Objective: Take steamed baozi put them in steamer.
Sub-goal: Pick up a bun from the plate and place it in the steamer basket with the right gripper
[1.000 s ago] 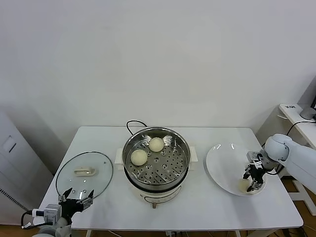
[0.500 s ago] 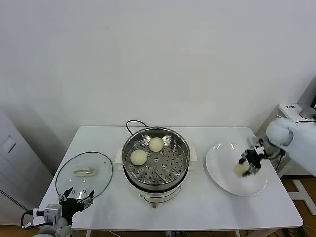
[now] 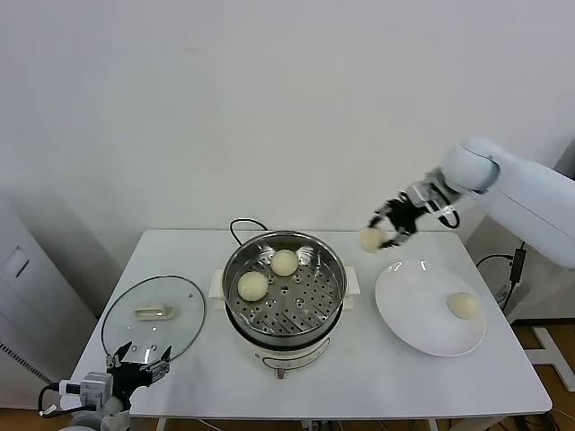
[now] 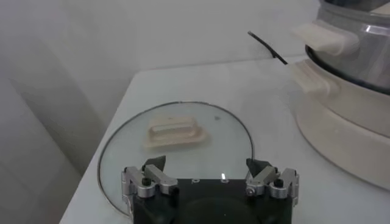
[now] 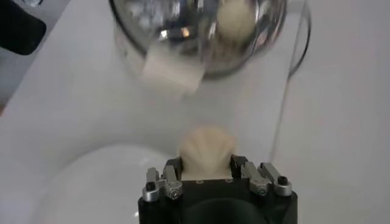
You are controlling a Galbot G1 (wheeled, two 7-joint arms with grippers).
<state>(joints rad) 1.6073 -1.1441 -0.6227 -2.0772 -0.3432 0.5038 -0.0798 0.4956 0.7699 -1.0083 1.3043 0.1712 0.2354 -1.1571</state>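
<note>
Third bun carried toward the steamer.

The right gripper (image 3: pixel 384 230), right of centre in the head view, has its fingers closed on a smooth cream-white baozi (image 3: pixel 371 239), held high, presumably to clear the rim of the round shiny stainless-steel steamer (image 3: pixel 284 316) at centre. Two matching buns (image 3: pixel 252 285) sit on its perforated tray; a fourth (image 3: pixel 464 305) waits on the flat white plate (image 3: pixel 404 314), lower right. The left gripper (image 4: pixel 210 181) idles at lower left, fingers spread and empty, by the round glass lid (image 3: pixel 126 332) on the white surface (image 3: pixel 359 377).
</note>
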